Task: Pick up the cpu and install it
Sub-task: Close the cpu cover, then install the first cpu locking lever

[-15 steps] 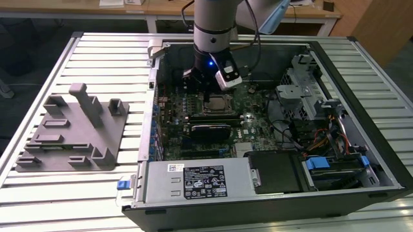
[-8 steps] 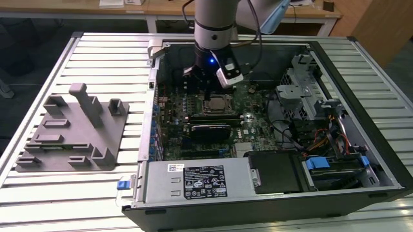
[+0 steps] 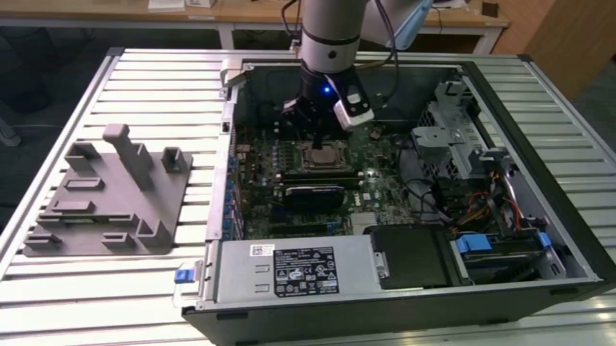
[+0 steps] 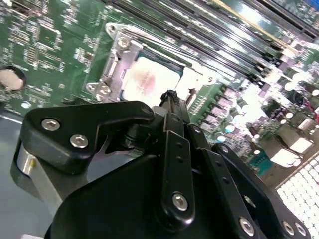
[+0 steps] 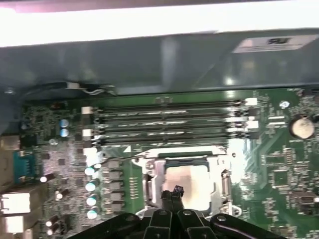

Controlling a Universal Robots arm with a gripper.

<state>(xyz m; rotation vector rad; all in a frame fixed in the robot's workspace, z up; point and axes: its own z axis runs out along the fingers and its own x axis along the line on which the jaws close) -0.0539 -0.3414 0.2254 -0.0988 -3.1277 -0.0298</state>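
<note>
Silvery cpu in socket, gripper over it, prob. closed.

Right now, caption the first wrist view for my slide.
Gripper over the cpu lying in its socket, memory slots beyond.

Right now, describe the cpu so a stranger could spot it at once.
Inside the open computer case, find the green motherboard. Beside its row of long dark memory slots sits a metal-framed socket, under the gripper. The cpu is the flat silvery square in that frame, the one plain shiny plate amid green board and dark slots.
</note>
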